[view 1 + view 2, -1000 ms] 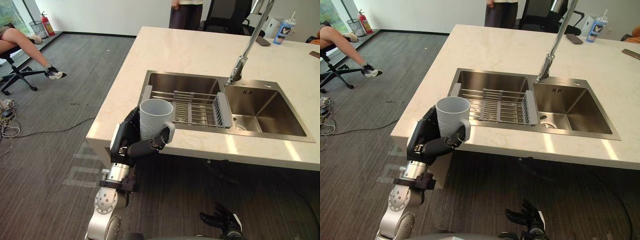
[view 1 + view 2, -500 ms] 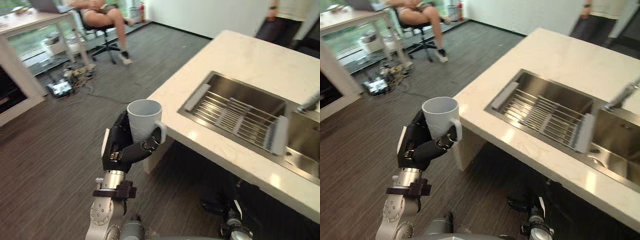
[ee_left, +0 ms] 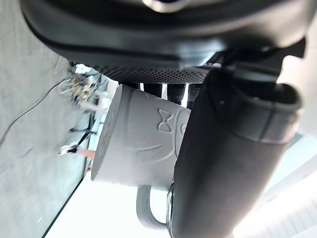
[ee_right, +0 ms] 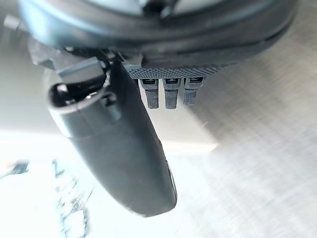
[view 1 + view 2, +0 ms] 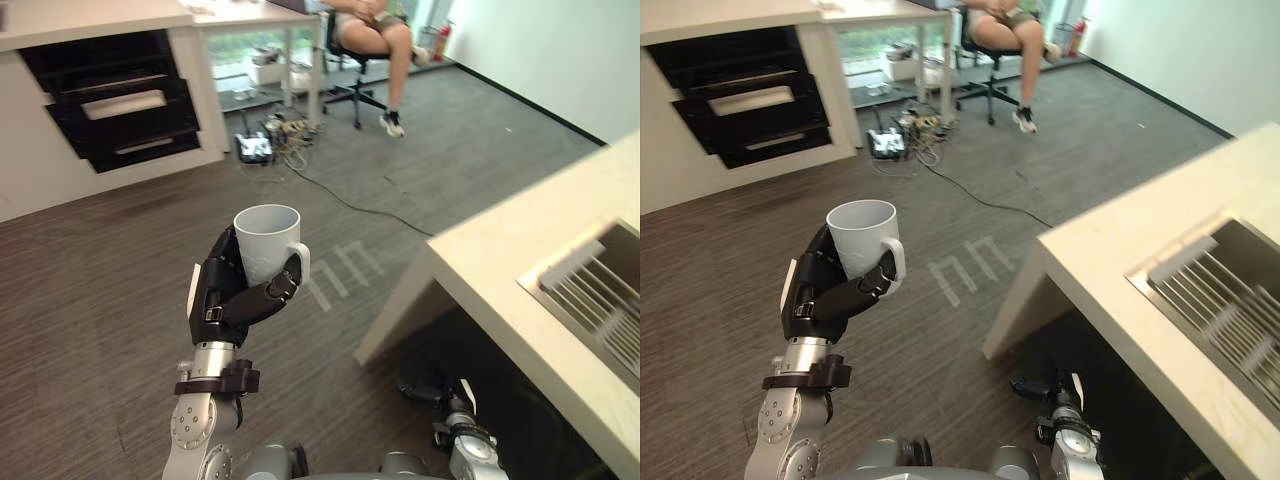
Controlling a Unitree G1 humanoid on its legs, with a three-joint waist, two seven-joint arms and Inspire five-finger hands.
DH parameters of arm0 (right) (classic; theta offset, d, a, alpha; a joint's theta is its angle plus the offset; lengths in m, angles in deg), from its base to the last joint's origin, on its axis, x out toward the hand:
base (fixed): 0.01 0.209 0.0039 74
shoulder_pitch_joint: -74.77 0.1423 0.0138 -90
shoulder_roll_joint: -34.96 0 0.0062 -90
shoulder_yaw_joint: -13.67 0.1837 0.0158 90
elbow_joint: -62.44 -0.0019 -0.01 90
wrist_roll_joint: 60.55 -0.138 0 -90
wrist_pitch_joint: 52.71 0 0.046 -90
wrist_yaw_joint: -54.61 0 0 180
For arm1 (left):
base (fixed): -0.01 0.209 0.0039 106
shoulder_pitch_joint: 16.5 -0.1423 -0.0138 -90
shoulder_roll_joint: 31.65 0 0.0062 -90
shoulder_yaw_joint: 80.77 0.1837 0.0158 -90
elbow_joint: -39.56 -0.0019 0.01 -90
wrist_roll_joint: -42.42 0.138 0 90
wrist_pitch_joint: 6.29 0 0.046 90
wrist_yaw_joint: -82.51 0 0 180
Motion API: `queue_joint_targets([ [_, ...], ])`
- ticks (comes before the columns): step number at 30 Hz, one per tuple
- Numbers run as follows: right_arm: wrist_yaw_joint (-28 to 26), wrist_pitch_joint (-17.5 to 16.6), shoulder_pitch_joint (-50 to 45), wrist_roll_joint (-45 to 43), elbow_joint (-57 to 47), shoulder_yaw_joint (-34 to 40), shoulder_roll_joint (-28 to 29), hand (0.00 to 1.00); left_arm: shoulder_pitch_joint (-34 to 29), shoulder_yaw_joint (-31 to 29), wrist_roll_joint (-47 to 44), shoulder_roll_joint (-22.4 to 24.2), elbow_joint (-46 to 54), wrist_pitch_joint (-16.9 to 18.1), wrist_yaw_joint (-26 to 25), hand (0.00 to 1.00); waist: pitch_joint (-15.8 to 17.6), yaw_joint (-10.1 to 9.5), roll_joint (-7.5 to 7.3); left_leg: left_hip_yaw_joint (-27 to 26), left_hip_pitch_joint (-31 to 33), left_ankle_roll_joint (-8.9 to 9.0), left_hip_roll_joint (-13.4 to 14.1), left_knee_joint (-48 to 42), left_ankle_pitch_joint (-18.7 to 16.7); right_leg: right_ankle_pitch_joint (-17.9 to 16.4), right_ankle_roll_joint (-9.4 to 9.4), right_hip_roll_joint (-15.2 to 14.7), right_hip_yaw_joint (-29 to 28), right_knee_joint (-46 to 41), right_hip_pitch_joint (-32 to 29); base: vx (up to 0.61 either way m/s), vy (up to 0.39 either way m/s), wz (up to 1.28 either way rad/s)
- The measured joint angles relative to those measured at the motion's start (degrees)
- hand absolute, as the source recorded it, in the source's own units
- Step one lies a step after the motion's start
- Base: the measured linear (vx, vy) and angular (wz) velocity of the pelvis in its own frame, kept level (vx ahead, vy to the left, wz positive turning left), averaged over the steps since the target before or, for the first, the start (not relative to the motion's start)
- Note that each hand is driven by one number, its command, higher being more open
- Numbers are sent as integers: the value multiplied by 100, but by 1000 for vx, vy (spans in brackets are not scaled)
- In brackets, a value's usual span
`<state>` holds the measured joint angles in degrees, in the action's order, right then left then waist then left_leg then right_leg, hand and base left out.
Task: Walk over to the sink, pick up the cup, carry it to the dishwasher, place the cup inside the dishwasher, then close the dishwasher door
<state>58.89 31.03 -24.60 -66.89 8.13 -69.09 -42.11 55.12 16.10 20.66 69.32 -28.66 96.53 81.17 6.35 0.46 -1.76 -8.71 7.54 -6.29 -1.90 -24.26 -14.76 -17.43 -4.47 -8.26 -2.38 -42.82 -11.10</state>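
Note:
A pale grey cup [image 5: 266, 240] with a handle stands upright in my left hand [image 5: 225, 300], whose dark fingers and thumb curl round its lower body. I hold it at chest height over the grey floor, well left of the counter. The left wrist view has the cup [image 3: 138, 148] close up beside the thumb [image 3: 218, 163]. My right hand [image 4: 119, 148] hangs low near the foot of the counter [image 5: 418, 386], fingers relaxed and holding nothing. A black unit with pulled-out shelves [image 5: 110, 100] sits in a white cabinet at the far left. The sink's rack [image 5: 600, 290] is at the right edge.
The pale stone counter [image 5: 500, 260] juts in from the right, its corner close to my right side. A person sits on an office chair [image 5: 365, 60] at the back beside a white desk. Cables and a small device [image 5: 265, 140] lie on the floor under it.
The whole view has swung left: sink and counter slid to the right edge, and the black unit came into sight. My left hand still holds the cup upright.

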Motion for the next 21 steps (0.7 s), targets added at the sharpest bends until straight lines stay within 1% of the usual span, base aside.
queue_joint_targets([
  [1,-15,-3,-141,0,-280,-10,70,90,52,76,-82,-10,26,2,-1,30,-5,26,-7,244,-146,9,-94,66,-5,-44,-77,265,-416,393,-58,365,8,114],
  [2,-16,-6,-217,0,-397,-13,91,90,85,128,-95,-9,37,5,-1,30,-16,26,-25,359,-191,32,-149,85,-18,-40,-83,335,-561,582,-74,340,-33,137],
  [3,-12,-7,-334,3,-543,-29,109,90,118,246,-153,-19,64,14,7,30,-70,30,-121,443,-308,51,-250,183,-29,55,-146,298,-616,936,-100,216,-48,110],
  [4,-9,-7,-374,8,-576,-47,112,90,115,285,-177,-32,81,22,13,30,-115,25,-199,459,-374,56,-302,220,-32,203,-147,243,-589,1117,-113,295,-94,113],
  [5,-7,-6,-419,38,-616,-120,113,90,107,302,-191,-56,102,30,15,30,-194,-69,-325,466,-409,171,-339,191,-97,647,-91,190,-507,1521,-112,301,-145,77],
  [6,-16,-6,-415,106,-624,-168,109,90,75,265,-196,-21,92,33,11,30,-247,-140,-331,493,-423,291,-255,134,-167,615,-146,229,-416,1720,-17,290,-159,65],
  [7,-18,-6,-412,119,-645,-191,110,90,33,238,-198,2,101,43,12,30,-276,-156,-305,502,-423,320,-181,140,-184,620,-140,279,-335,1884,87,291,-202,32],
  [8,-49,-11,-359,151,-743,-254,99,90,-38,139,-204,72,104,101,14,30,-292,-244,-292,520,-425,419,-26,170,-240,643,-111,397,-254,2215,268,218,-170,8],
  [10,-64,-26,-333,178,-739,-267,79,90,-113,90,-264,160,27,98,14,30,-324,-274,-259,628,-484,465,129,263,-263,732,-12,546,-151,2505,453,186,-174,8],
  [11,-59,-28,-336,201,-719,-267,74,90,-134,85,-287,174,-18,99,14,30,-330,-273,-259,660,-547,473,154,335,-259,743,6,572,-124,2574,519,164,-146,14],
  [13,-71,-28,-388,225,-608,-389,53,90,-203,69,-292,208,-287,88,13,30,-402,-275,-226,685,-756,573,203,626,-196,786,74,626,-88,2851,728,146,-101,4],
  [15,-71,-29,-398,226,-410,-416,47,90,-245,73,-291,186,-452,73,14,30,-430,-262,-191,693,-845,628,203,739,-160,813,87,627,-90,3002,843,108,-48,-1],
  [17,-68,-27,-436,228,-225,-419,22,90,-265,71,-291,185,-589,62,13,30,-491,-255,-146,715,-871,636,201,810,-151,844,91,628,-79,3125,903,79,-19,1],
  [18,-56,-22,-299,378,477,-637,-348,90,-239,-128,-289,-129,-891,35,13,30,-525,-113,-3,956,-758,512,169,1211,303,1451,149,695,-149,3634,889,0,0,0],
  [21,-56,-22,-299,378,477,-636,-348,90,-239,-128,-289,-129,-891,35,13,30,-525,-110,-4,953,-759,512,170,1214,303,1450,148,695,-151,3638,887,0,0,-2],
])
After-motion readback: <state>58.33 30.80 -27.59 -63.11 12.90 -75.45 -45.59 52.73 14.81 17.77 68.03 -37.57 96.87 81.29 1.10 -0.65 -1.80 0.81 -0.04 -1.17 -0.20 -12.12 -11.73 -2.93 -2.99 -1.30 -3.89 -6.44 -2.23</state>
